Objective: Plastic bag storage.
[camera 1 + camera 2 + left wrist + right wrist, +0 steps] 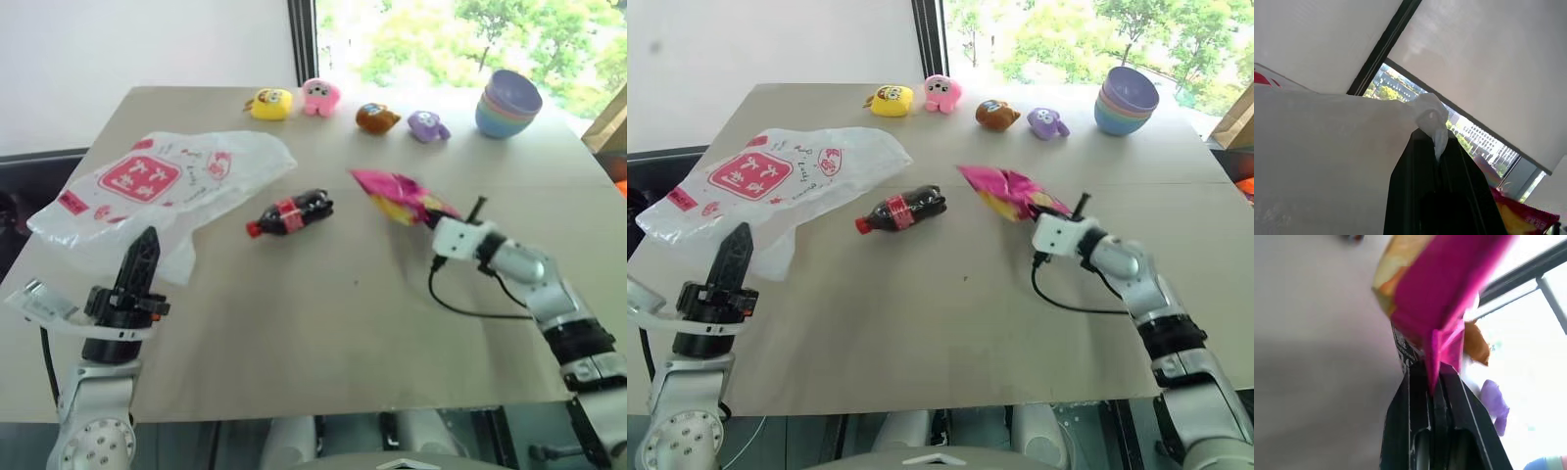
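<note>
- Here, at the left edge of the table [323,333], the left gripper [147,238] points up and forward with its two black fingers pressed together; the left wrist view shows a twist of thin white film pinched between the tips.
- That film belongs to the plastic bag [162,191], which lies crumpled and mostly flat on the left part of the table, its red label facing up; the near edge of the bag is drawn toward the left gripper.
- Just to the right of the bag, a small cola bottle [290,213] lies on its side near the table's middle, red cap toward the near left, apart from both grippers.
- Further right, the right gripper [1434,382] is closed on one edge of a shiny magenta snack packet [397,196]; the packet is tilted, its far end toward the middle of the table.
- A black cable [460,304] loops on the table beside the right wrist.
- Along the far edge stand four small plush toys in a row: yellow [271,103], pink [320,96], brown [377,117] and purple [428,125].
- At the far right corner sits a stack of pastel bowls [508,103], upright and well apart from the packet.
</note>
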Controlling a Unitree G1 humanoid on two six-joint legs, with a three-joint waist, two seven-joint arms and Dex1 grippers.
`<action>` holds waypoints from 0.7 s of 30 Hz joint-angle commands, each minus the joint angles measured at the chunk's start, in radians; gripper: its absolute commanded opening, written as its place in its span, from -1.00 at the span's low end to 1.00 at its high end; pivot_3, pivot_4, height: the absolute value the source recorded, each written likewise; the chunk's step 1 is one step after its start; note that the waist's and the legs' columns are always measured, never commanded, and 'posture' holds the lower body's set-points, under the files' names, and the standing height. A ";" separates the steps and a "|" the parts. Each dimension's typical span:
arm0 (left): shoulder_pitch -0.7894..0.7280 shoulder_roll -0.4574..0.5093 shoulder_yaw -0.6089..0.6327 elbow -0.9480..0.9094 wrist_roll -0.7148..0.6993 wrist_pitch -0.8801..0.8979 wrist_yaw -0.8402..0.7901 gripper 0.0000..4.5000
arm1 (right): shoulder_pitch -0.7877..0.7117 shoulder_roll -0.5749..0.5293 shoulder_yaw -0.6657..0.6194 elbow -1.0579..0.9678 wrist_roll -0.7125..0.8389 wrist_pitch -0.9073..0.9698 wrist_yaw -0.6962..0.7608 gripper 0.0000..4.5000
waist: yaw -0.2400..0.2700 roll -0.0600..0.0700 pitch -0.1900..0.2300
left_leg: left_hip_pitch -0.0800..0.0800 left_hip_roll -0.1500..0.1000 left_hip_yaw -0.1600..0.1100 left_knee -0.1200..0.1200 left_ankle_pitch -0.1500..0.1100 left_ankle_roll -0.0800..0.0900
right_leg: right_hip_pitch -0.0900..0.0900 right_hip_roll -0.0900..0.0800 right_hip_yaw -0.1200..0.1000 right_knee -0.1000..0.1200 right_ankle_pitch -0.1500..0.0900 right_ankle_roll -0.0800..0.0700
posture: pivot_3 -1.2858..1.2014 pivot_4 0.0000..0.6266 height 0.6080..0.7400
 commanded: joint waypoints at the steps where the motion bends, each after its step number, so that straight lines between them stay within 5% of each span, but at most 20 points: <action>1: 0.006 -0.030 0.023 -0.051 -0.057 -0.019 0.014 -1.00 | -0.115 0.012 0.058 -0.076 0.011 -0.090 0.078 -0.98 | -0.002 0.000 0.000 | 0.000 0.000 0.000 0.000 0.000 0.000 | 0.000 0.000 0.000 0.000 0.000 0.000 | 0.03 -0.52 1.00; 12: -0.055 -0.095 -0.069 -0.091 -0.085 -0.014 0.028 -1.00 | -0.385 0.151 0.276 0.155 -0.275 -0.357 -0.024 -0.98 | 0.006 -0.001 0.000 | -0.001 0.000 -0.001 0.000 0.000 0.000 | 0.000 0.000 -0.002 0.000 0.000 -0.001 | 0.03 -0.52 1.00; 21: -0.003 -0.094 -0.139 -0.146 -0.115 0.025 -0.004 -1.00 | -0.544 0.293 0.388 0.415 -0.454 -0.405 -0.199 -0.98 | -0.011 0.000 0.000 | -0.001 0.001 -0.001 0.000 0.000 0.000 | 0.000 -0.001 -0.002 0.000 0.000 -0.001 | 0.03 -0.52 1.00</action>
